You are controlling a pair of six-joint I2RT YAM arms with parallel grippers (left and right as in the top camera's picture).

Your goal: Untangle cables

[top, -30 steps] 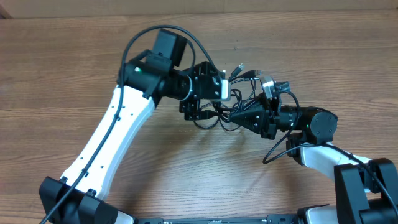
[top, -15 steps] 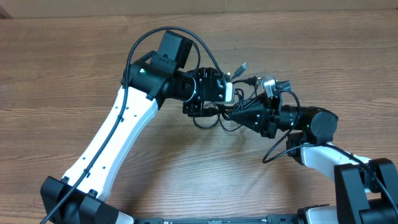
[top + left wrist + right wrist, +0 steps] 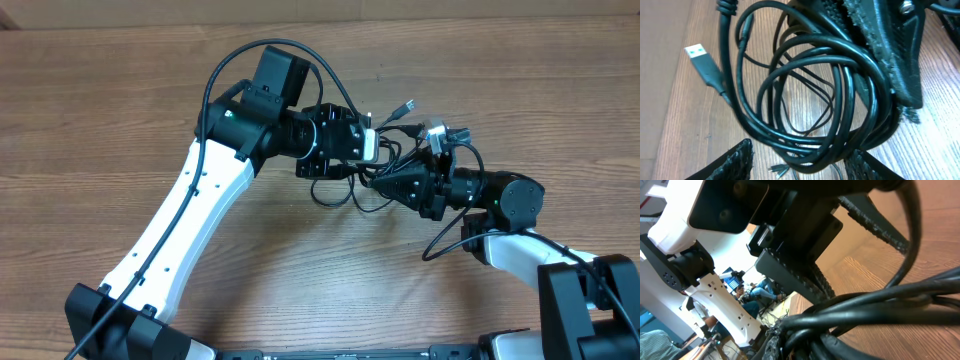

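Note:
The cables (image 3: 337, 199) are a bunch of black loops held above the wooden table between my two arms, and a silver-tipped plug (image 3: 407, 105) sticks out behind them. In the left wrist view the cables (image 3: 805, 100) coil in several loops, with a USB plug (image 3: 701, 59) at the left. My left gripper (image 3: 802, 159) is open, and its fingers straddle the lowest loops. That left gripper (image 3: 335, 172) points down over the bunch. My right gripper (image 3: 373, 183) is shut on the cables from the right. Up close, the right gripper (image 3: 800, 335) pinches several strands (image 3: 875, 305).
The wooden table (image 3: 100, 110) runs all round the bunch. The left arm's own thick black cable (image 3: 225, 70) arches over its wrist. The right arm's base (image 3: 585, 300) stands at the lower right. A small loose plug (image 3: 779, 170) shows under the loops.
My left gripper has moved right over the bunch and its jaws have narrowed. The silver-tipped plug has shifted right. My right gripper has kept its grip.

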